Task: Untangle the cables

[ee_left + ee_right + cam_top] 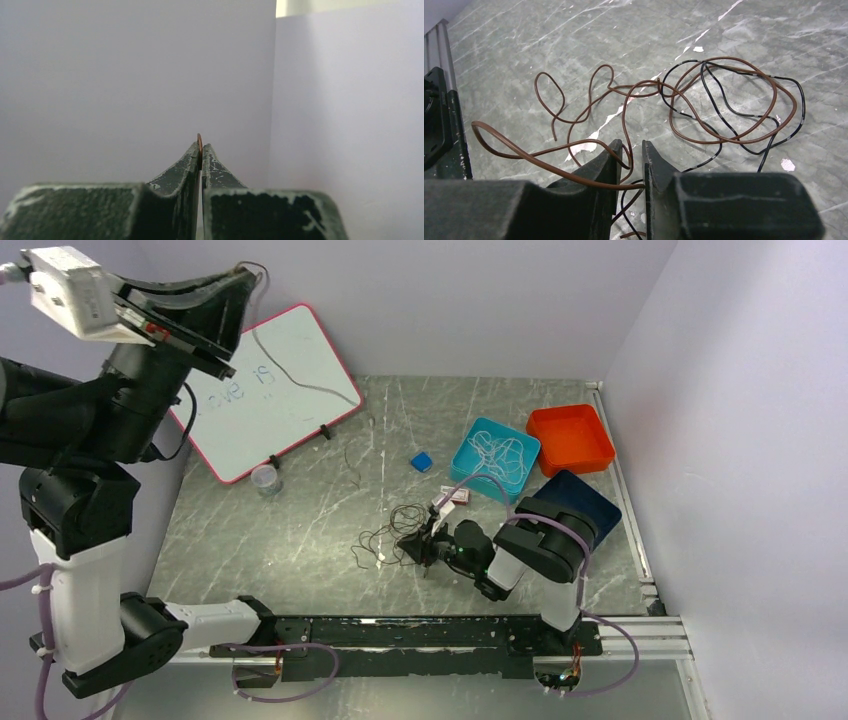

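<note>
Cables (395, 528) lie tangled mid-frame on the table (270, 540), brown and black loops crossing. The right gripper (631, 146) sits low over them, fingers narrowly apart around a brown strand (623, 125), likely to pinch it. The left gripper (201, 150), raised at upper left, is pressed together on a brown sliver (199, 140), probably lifting an end clear.

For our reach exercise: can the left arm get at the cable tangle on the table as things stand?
Probably not: the left gripper is up high facing the wall, shut on a thin coppery strand, far above the cables.
</note>
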You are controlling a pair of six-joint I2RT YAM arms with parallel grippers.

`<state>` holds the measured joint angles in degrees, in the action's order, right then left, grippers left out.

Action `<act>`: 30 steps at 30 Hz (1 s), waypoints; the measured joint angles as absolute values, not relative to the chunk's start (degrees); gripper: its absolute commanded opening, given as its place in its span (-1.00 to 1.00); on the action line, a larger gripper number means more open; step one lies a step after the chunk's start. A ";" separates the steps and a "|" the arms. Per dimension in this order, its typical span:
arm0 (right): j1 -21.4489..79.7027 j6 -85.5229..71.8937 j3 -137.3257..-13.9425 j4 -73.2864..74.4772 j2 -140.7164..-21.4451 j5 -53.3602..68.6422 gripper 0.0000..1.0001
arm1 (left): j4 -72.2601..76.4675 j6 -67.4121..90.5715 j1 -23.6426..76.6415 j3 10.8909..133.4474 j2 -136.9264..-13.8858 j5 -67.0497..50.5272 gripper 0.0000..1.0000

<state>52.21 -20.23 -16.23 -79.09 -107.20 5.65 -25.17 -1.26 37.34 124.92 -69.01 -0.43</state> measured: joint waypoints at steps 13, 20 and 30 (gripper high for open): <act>52.21 -20.80 -16.23 -78.78 -105.82 5.98 0.06 | -21.89 -4.97 37.34 128.51 -71.44 0.27 -0.86; 52.21 -16.86 -22.39 -61.19 -90.76 7.29 0.37 | -21.54 -3.68 37.34 118.21 -68.53 0.30 -0.86; 52.21 -9.17 -34.02 -23.73 -76.23 4.62 0.53 | -22.11 -0.99 37.34 106.87 -65.93 0.84 -0.86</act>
